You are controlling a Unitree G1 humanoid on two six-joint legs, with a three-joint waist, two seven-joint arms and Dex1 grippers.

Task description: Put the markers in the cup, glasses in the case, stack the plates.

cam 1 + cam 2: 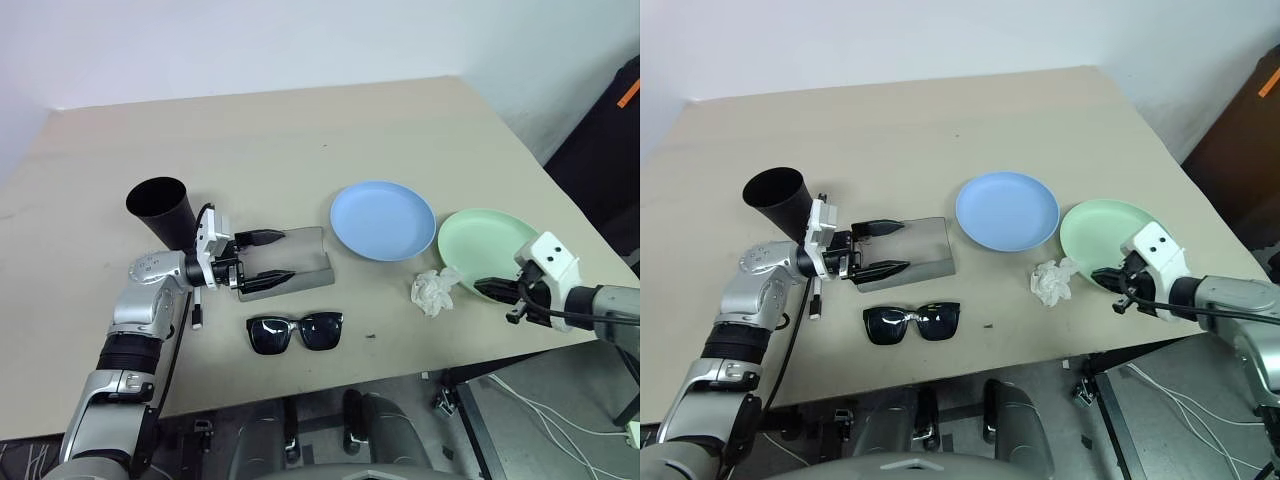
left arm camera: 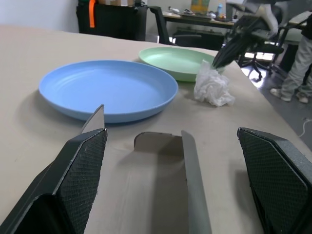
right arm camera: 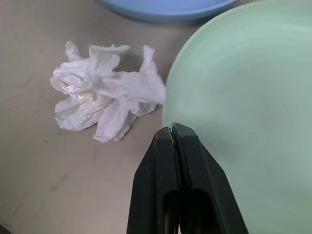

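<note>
Right claw [image 3: 171, 130] pinched together on mint green plate [image 3: 243, 97] rim, left claw [image 1: 268, 258] spread around case [image 1: 300, 258], marker [image 1: 197, 310] half hidden.

left fingers [image 1: 275, 259] straddle the grey case [image 1: 290, 262]; sunglasses [image 1: 295, 331] lie just below.

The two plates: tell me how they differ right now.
The blue plate is light blue; the green plate is mint. The blue plate lies free near the table's middle, while the green plate sits by the right edge with the right gripper shut on its rim. The crumpled tissue lies against the green plate, clear of the blue plate. Both are round, shallow, empty and unstacked.
</note>
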